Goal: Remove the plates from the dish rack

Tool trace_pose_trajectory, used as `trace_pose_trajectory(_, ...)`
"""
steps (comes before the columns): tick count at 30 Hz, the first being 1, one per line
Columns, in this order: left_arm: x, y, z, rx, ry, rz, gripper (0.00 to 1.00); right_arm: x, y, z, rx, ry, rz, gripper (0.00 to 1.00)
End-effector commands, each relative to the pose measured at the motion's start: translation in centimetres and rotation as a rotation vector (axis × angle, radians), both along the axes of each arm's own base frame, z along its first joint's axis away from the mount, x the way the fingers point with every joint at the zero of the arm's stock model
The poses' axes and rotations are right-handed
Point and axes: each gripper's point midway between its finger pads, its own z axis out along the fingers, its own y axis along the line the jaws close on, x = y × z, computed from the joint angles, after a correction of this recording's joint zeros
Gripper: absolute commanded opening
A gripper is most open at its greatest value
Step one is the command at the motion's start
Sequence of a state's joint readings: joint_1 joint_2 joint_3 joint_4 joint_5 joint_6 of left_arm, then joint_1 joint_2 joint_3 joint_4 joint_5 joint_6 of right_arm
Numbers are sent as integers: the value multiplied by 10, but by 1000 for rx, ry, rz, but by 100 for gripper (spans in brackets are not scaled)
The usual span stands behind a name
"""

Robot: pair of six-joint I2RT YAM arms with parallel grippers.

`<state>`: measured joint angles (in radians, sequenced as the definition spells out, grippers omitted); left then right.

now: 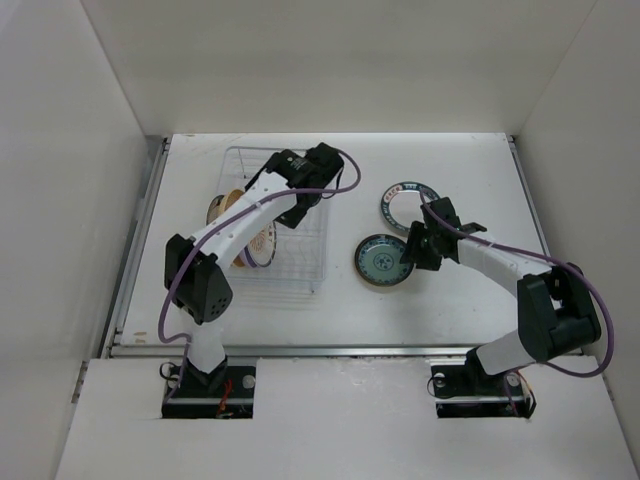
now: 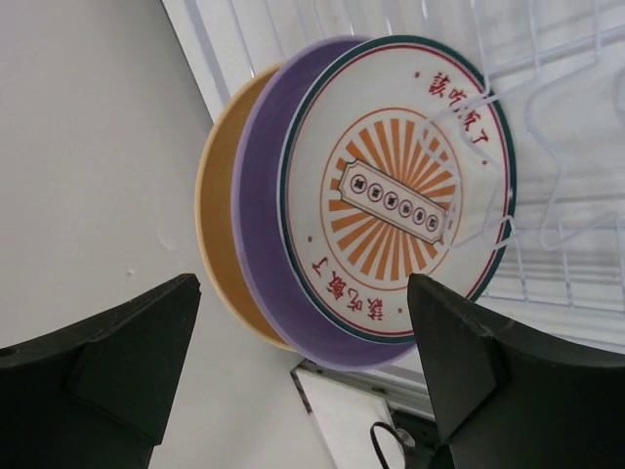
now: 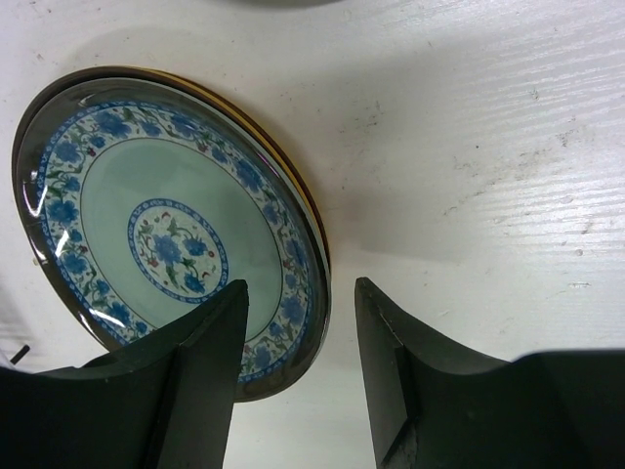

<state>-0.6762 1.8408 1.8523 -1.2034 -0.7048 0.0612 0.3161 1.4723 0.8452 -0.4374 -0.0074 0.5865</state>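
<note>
Bright, even overhead light, soft shadows on the white table (image 1: 340, 310), glare streaks along the teal-blue plate (image 3: 171, 230) rim, wrist-view foregrounds dark

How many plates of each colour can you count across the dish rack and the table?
Tan-yellow plate: 1
Lavender plate: 1
Orange-sunburst white plate: 1
Green-rimmed white plate: 1
Blue floral plate: 1
Gold-rimmed plate, only its edge showing beneath the blue one: 1
Dark plate at the left end of the rack: 1
Total: 7
</note>
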Motion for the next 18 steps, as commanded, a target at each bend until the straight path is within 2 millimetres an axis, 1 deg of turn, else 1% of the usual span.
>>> trace_pose_trajectory(1, -3, -8, 31, 2, -121, -50, 86, 10, 7, 17, 12, -62, 26, 54)
trace_pose_trajectory(2, -7, -17, 22, -48, -71, -80, 86, 7, 6, 14, 10, -54, 26, 54)
trace_pose_trajectory(3, -10, -25, 18, -78, -46, -101, 84, 7, 6, 14, 10, -53, 26, 54)
trace_pose_trajectory(4, -15, -28, 13, -94, -5, -121, 83, 7, 6, 14, 10, -53, 26, 54)
trace_pose_trajectory(6, -21, -36, 3, -125, 55, -149, 75, 7, 6, 14, 10, -53, 26, 54)
trace_pose_trajectory(7, -20, -37, -6, -104, 92, -158, 72, 4, 5, 11, 7, -45, 26, 54)
trace_pose_trajectory(8, -23, -36, -10, -85, 117, -156, 65, 5, 5, 14, 10, -53, 26, 54)
trace_pose_trajectory(10, -22, -38, -13, -78, 139, -157, 64, 5, 5, 14, 10, -53, 26, 54)
trace_pose_trajectory(11, -17, -34, -21, -55, 144, -128, 64, 5, 5, 14, 10, -53, 26, 54)
trace_pose_trajectory(12, -15, -33, -21, -39, 141, -115, 63, 5, 5, 14, 10, -53, 26, 54)
trace_pose_trajectory(13, -9, -25, -18, -15, 130, -91, 63, 5, 5, 17, 12, -62, 26, 54)
trace_pose_trajectory(14, -7, -24, -26, -9, 141, -71, 63, 5, 5, 17, 12, -62, 26, 54)
trace_pose_trajectory(15, -4, -18, -25, -7, 146, -52, 63, 5, 5, 17, 12, -62, 26, 54)
trace_pose_trajectory(16, -4, -18, -25, -7, 146, -52, 61, 5, 5, 17, 12, -62, 26, 54)
trace_pose_trajectory(18, 0, -9, -32, 13, 162, -17, 61, 3, 5, 16, 10, -53, 26, 54)
